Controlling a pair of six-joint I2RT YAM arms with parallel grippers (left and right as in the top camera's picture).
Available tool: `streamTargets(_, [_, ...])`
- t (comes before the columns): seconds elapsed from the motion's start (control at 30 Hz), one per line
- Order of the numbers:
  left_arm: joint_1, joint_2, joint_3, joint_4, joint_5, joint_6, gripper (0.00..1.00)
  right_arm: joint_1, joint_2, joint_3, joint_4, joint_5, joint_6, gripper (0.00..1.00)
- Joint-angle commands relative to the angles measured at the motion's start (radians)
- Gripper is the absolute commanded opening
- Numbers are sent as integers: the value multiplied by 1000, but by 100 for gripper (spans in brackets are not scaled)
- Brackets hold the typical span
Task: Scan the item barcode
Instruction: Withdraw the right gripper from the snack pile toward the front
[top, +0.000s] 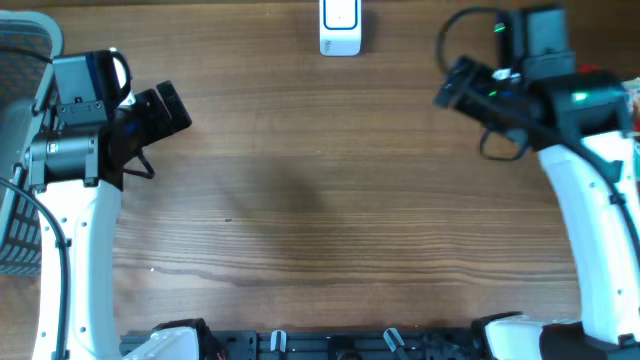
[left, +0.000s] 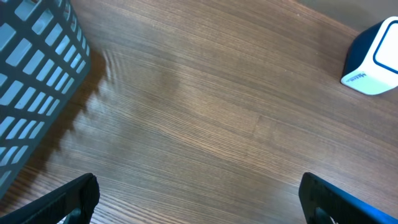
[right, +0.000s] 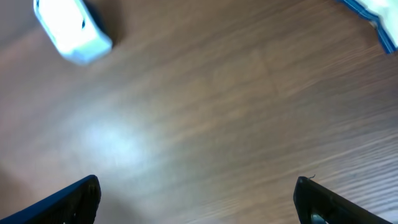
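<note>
Both grippers are wide open and empty. Nothing's done yet. Scanner (top: 340, 28) is far centre. Item is probably the blue packet (right: 382, 15) at the right edge, barely visible. You've got pick and scan left.

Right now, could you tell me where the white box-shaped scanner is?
Overhead, the white box-shaped scanner stands at the wooden table's far edge, roughly midway between the left arm and right arm.
</note>
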Motion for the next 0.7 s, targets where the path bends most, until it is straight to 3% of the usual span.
streamTargets(0.0, [5, -6, 3, 2, 1, -16, 100, 73, -66, -1, -47, 77, -16, 100])
streamTargets(0.13, [5, -6, 3, 2, 1, -16, 100, 142, -135, -1, -92, 76, -77, 100])
streamTargets(0.33, [5, -6, 3, 2, 1, -16, 100, 162, -191, -1, -203, -31, -40, 100])
streamTargets(0.67, [5, -6, 3, 2, 1, -16, 100, 162, -177, -1, -198, -33, -39, 100])
